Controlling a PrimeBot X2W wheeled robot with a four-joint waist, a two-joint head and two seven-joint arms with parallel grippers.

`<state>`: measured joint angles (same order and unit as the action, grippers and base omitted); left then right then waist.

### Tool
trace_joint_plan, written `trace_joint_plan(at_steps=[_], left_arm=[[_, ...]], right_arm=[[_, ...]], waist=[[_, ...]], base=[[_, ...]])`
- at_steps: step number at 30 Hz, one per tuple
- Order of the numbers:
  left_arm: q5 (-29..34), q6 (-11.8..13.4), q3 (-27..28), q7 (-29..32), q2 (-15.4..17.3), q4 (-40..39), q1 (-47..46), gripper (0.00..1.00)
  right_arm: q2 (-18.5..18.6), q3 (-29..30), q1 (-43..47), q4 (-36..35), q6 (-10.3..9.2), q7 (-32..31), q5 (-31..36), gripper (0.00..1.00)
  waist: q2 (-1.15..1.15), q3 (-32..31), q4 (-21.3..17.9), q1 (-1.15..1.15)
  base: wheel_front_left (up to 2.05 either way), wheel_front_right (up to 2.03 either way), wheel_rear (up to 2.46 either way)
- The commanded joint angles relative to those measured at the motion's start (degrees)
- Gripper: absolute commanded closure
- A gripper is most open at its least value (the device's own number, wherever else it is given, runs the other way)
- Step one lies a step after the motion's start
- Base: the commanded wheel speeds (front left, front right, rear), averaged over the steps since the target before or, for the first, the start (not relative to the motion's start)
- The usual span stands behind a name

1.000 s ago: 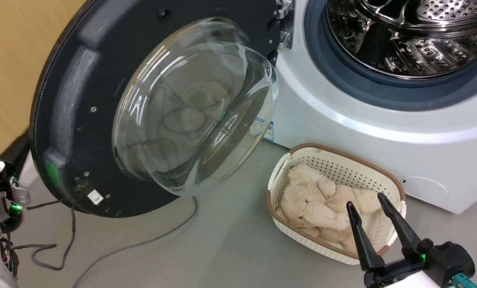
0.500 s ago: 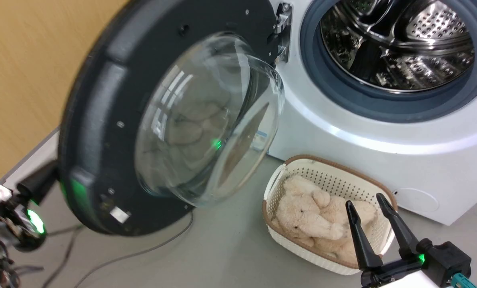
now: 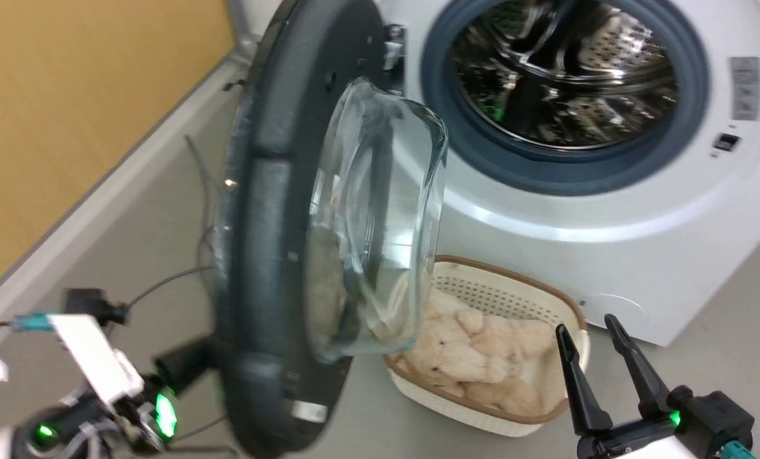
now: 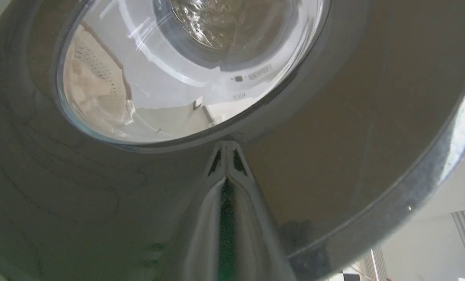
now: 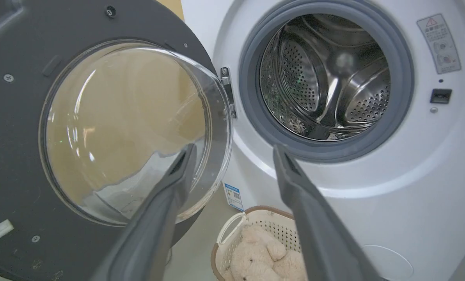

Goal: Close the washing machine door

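Nearest was the left end effector [image 4: 226,145]: fingers [image 4: 205,226] pressed together, gripping nothing, tips at the outer face of the washing machine door [image 3: 262,210] just under the window edge. Contact looked likely, but I couldn't confirm it from the wrist view. In the head view that arm sat at 7 o'clock behind the door, so the door lay straight ahead of it, between it and the washing machine [image 3: 609,217]. The right end effector [image 3: 584,324] was at 5 o'clock, fingers spread, empty, beside the right end of the basket [image 3: 463,405], on the door's inner side and well apart from it. The left arm was the obvious pusher. The door stood roughly half open, nearly edge-on to the head camera, running 12 to 6, with the hinge [image 3: 393,48] at 12 o'clock. My read: the push needed to go toward 1–2 o'clock, bringing the free edge round to the latch slot [image 3: 727,141]. The door was a black plastic disc, matte inside and glossy outside, with a thick clear glass bowl [image 3: 380,210] bulging toward the machine. The basket was cream perforated plastic with a brown rim, holding plush toys [image 3: 475,357]. The bowl's lower edge overlapped it in the head view and I couldn't judge the clearance. Beyond were the smooth white cabinet, grey rubber gasket [image 3: 558,173] and perforated steel drum [image 3: 565,76].
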<state>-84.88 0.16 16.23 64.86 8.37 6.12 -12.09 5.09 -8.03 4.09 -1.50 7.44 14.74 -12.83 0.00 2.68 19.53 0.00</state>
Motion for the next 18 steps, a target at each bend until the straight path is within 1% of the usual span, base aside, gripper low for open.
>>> trace_joint_plan(at_steps=[1,5,10,15,18], left_arm=[[-0.1,0.4,-1.2,0.9,-1.0,-1.4,1.6,1.0],[-0.7,1.0,-4.0,2.0,-3.1,-5.9,5.1,1.0],[-2.2,0.3,-7.7,1.3,-4.8,-8.9,8.0,1.0],[-5.2,-1.6,-12.1,-3.4,-5.4,-9.7,8.4,1.0],[-6.5,-3.0,-15.8,-8.0,-5.5,-9.2,7.7,1.0]], right_arm=[[-0.2,0.1,0.4,0.0,0.05,0.3,0.0,0.0],[0.2,0.2,0.3,0.0,0.05,0.3,0.1,0.0],[0.6,0.3,-0.1,-0.2,0.05,0.3,0.3,0.0],[0.8,0.6,-0.6,-0.6,0.05,0.3,0.3,0.0],[0.8,0.6,-1.1,-0.9,0.05,0.3,0.4,0.0]], waist=[[0.0,0.0,-1.9,0.0],[0.0,0.3,-5.7,0.0],[0.0,1.2,-11.5,0.0],[0.0,2.9,-17.6,0.0],[0.0,4.1,-21.4,0.0]], base=[[0.0,0.0,0.0],[0.0,0.0,0.0],[0.0,0.0,0.0],[0.0,0.0,0.0],[0.0,0.0,0.0]])
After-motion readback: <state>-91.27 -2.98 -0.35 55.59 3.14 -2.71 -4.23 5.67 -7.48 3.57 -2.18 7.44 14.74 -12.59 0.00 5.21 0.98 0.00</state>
